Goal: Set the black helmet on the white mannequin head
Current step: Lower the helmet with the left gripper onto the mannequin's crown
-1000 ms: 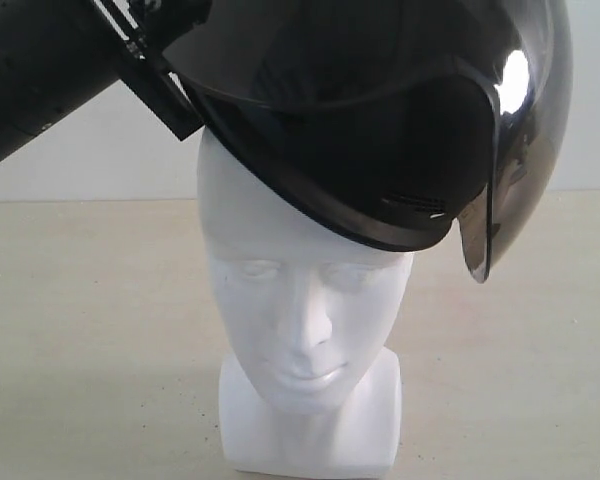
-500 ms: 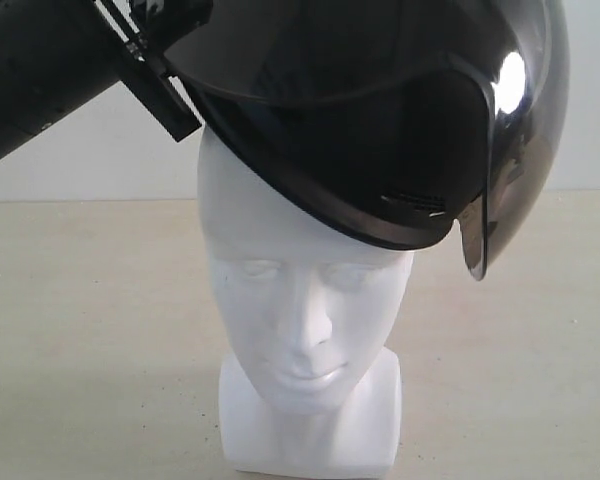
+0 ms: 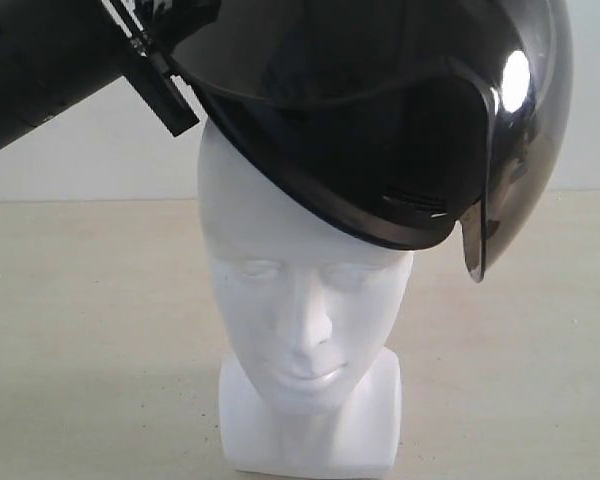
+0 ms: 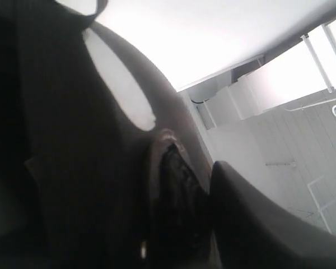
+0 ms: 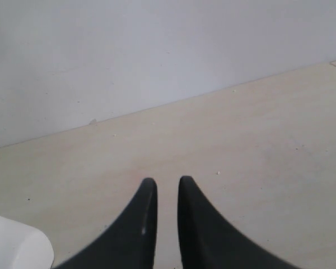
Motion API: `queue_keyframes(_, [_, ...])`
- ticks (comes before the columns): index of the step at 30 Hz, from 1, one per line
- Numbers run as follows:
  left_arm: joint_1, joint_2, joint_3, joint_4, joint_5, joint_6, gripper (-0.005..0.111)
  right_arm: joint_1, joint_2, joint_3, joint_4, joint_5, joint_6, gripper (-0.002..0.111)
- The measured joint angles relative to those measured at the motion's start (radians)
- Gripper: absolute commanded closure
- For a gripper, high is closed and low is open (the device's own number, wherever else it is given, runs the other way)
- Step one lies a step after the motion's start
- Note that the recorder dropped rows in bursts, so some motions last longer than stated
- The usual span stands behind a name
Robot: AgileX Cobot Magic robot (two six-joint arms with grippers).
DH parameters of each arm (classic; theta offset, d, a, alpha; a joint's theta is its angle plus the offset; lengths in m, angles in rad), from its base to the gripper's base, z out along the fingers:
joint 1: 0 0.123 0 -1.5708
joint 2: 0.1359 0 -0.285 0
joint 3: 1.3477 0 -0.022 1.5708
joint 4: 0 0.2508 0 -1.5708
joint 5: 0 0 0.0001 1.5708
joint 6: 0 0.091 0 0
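Exterior view: left gripper (image 3: 150,75), grip state unclear, tilts black helmet (image 3: 380,120) on white mannequin head (image 3: 300,300) — seating; next, level it.

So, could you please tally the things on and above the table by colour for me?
Black: 1, the helmet, sitting tilted on top of the head
White: 1, the mannequin head, upright on the table
Total: 2
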Motion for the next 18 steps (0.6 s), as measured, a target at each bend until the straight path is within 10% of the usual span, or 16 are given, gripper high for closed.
queue_keyframes(18, [0.019, 0.047, 0.002, 0.041, 0.028, -0.015, 0.102, 0.000, 0.000, 0.000, 0.000, 0.000, 0.000, 0.095])
